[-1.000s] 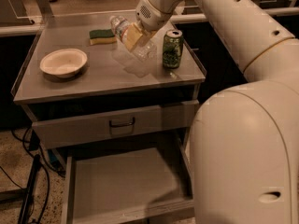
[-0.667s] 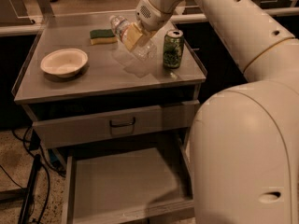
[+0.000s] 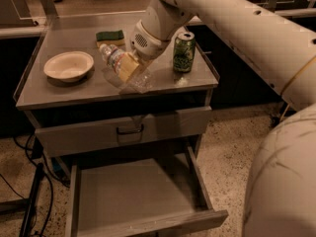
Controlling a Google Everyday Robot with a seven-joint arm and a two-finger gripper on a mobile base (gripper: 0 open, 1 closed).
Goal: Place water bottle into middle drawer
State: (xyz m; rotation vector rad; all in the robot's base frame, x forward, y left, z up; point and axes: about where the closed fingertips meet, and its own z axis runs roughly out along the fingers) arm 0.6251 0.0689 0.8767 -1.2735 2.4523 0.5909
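Note:
The water bottle (image 3: 112,57) is small, clear and ribbed, and lies tilted in my gripper (image 3: 129,67) above the front middle of the table top (image 3: 69,93). The gripper's yellowish fingers (image 3: 127,66) are shut on the bottle's lower part. Its cap end points up and to the left. The middle drawer (image 3: 133,196) is a shallow grey metal tray pulled open below the table, with a bare bottom. It lies lower than the gripper and nearer the camera.
A green drink can (image 3: 183,51) stands right of the gripper. A white bowl (image 3: 68,65) sits at the left and a green and yellow sponge (image 3: 109,36) at the back. The upper drawer with a black handle (image 3: 129,130) is shut. Cables (image 3: 29,196) lie on the floor at left.
My gripper has carried the water bottle down and forward, from over the middle of the table to nearer its front edge. The can, bowl and drawers have not moved.

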